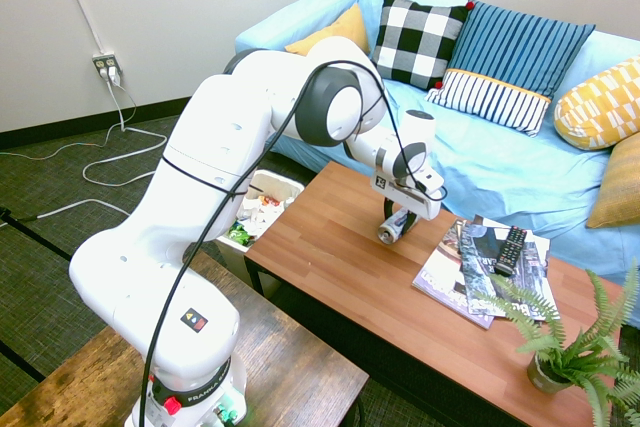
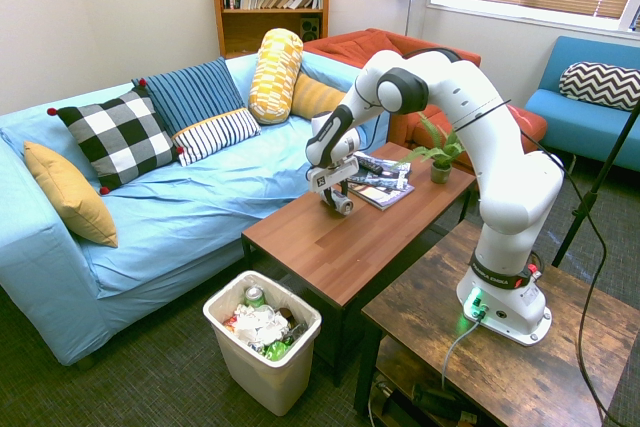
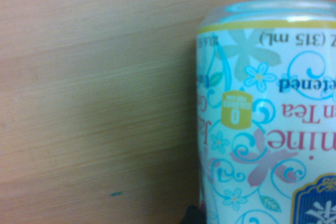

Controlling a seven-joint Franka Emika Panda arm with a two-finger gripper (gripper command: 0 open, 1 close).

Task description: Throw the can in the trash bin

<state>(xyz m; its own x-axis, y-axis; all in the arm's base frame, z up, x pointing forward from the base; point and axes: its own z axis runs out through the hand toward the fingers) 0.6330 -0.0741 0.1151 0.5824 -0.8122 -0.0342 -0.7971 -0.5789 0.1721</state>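
Can (image 1: 395, 227) is lying tilted, shiny end facing the worktop (image 1: 340, 267) edge. Arm is reaching down; jaws are clamping it.

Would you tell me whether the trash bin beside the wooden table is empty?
No, the trash bin already holds crumpled wrappers and a can-like item, seen plainly in the second exterior view.

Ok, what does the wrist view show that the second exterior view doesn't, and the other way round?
Only the wrist view shows the can's print: upside-down lettering, "315 mL", blue swirls and flowers. Only the second exterior view shows the tool, the bin of rubbish on the floor by the table's end, the sofa, the magazines and the plant. Both show the can over the wooden table.
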